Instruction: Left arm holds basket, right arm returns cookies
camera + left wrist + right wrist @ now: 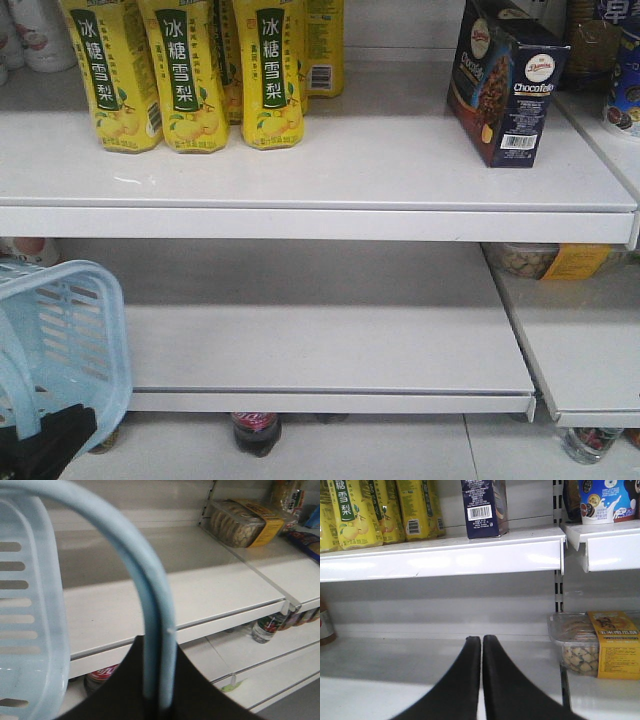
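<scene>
Your cookies (510,85) stand upright on the upper shelf (300,170), toward its right end, a dark navy box with white lettering and a round white logo, turned so one corner faces outward. Well to its left on the same shelf you have a row of yellow drink cartons (190,70) with green labels. From your right wrist view the box (484,507) shows its barcode side, sitting just behind the shelf's front lip, and your right claw (481,641) hangs below it with the two black fingers pressed together and nothing between them, pointing over the bare lower shelf (395,655). To its right, on the neighbouring lower shelf, you can see a clear tub of biscuits with a yellow label (597,645). Your basket (60,340) is at the lower left of the front view, light blue with slotted sides, hanging in front of the lower shelf's left end. In your left wrist view its curved handle (150,605) runs down into your left claw (160,700), whose black fingers are clamped around it. Under the lower shelf a dark bottle (256,432) stands on another shelf.
</scene>
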You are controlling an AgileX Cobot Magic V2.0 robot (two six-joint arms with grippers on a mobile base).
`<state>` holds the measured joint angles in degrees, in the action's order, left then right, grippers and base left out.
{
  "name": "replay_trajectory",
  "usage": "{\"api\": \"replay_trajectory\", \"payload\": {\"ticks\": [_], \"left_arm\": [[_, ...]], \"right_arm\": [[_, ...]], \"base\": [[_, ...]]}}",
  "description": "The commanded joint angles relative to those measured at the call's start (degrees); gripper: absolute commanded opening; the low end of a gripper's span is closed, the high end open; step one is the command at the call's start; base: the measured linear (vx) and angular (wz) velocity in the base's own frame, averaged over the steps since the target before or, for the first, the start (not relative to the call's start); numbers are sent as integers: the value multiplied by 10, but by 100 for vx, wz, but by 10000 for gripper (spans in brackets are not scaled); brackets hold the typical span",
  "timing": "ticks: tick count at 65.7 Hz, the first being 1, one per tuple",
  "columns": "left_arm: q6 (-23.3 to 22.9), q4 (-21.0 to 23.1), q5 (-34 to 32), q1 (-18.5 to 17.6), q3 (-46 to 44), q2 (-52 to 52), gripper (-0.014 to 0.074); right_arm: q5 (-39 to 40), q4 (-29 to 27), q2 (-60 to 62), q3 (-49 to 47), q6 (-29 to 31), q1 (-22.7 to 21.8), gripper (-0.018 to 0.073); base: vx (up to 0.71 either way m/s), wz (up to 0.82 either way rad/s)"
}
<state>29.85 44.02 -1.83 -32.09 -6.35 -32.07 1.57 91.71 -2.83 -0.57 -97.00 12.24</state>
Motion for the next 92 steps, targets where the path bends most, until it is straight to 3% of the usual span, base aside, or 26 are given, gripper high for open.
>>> {"api": "replay_trajectory", "payload": {"ticks": [1, 11, 17, 25, 30, 41, 45, 53, 68, 75, 92], "left_arm": [[3, -38, -49, 19, 14, 43, -6], [-2, -46, -58, 76, 64, 125, -6], [-30, -83, -54, 107, 77, 161, -6], [-100, -177, -43, 154, 80, 202, -6], [-169, -254, -38, 177, 80, 217, -6], [-319, -428, -47, 184, 87, 241, -6], [-362, -459, -44, 189, 89, 252, -6], [-397, -470, -21, 219, 89, 275, -6], [-397, -470, 53, 273, 89, 327, -6], [-394, -472, 67, 281, 90, 338, -6], [-345, -468, 64, 299, 90, 338, -6]], "right_arm": [[-7, 2, -5, -17, 1, 0, -8], [-7, 2, -5, -17, 1, 0, -8], [-7, 2, -5, -17, 1, 0, -8], [-8, 2, -5, -17, 1, 0, -8], [-8, 2, -5, -17, 1, 0, -8], [-8, 2, -5, -17, 1, 0, -8], [-7, 2, -5, -17, 1, 0, -8], [-7, 2, -5, -17, 1, 0, -8], [-7, 3, -5, -17, 1, 0, -8], [-6, 5, -5, -17, 1, 0, -8], [-6, 5, -5, -17, 1, 0, -8]], "base": [[0, 0], [0, 0], [0, 0], [0, 0], [0, 0], [0, 0], [0, 0], [0, 0], [0, 0], [0, 0], [0, 0]]}}
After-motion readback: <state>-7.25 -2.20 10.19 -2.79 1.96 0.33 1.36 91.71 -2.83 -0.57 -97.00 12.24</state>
